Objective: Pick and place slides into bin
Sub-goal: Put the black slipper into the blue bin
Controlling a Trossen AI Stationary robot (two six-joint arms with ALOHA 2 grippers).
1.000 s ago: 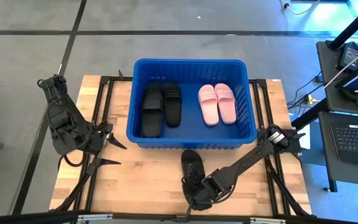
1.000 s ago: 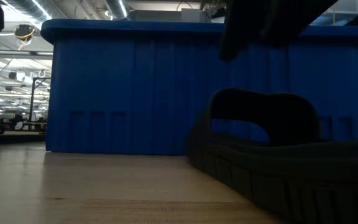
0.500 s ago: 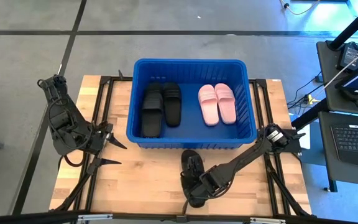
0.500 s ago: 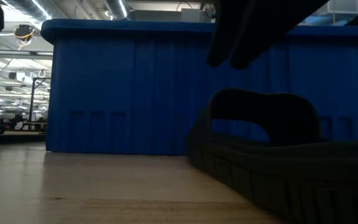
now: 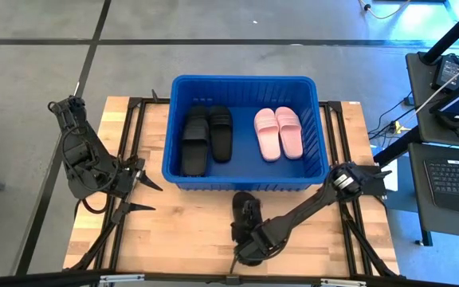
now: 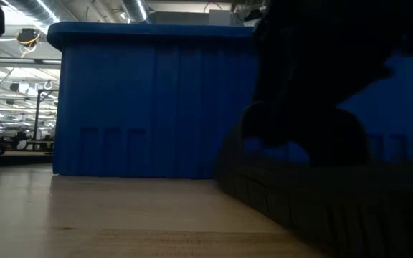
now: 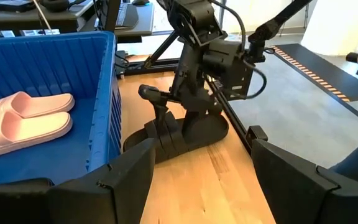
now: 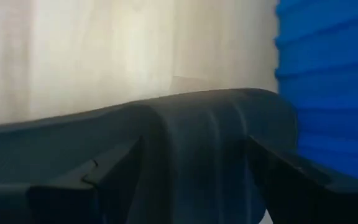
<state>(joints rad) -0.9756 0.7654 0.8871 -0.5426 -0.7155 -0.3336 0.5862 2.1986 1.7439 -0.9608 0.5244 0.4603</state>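
The blue bin [image 5: 245,80] stands at the table's far middle, holding two black slides [image 5: 205,137] and two pink slides [image 5: 278,133]. Another black slide [image 5: 245,211] lies sole down on the table against the bin's near wall; it also shows in the left wrist view [image 7: 188,134]. My right gripper [image 5: 251,239] is low over this slide, open, its fingers on either side of the strap [image 8: 216,118]. My left gripper [image 5: 143,195] is open and empty at the table's left. My right gripper comes at the slide from above, slanting from the table's right, with one finger [image 7: 157,109] down beside the strap. The strap lies between the open fingers. Whether the fingers touch it, I cannot tell. The slide lies flat on the table.
Dark frame rails [image 5: 130,143] run along the table's left and right sides. Bare wood [image 5: 174,231] lies at the near left. Desks with a laptop [image 5: 457,175] stand beyond the table's right edge.
My right gripper has gone down and a little toward the table's left, from above the black slide onto its strap. The slide has stayed where it was.
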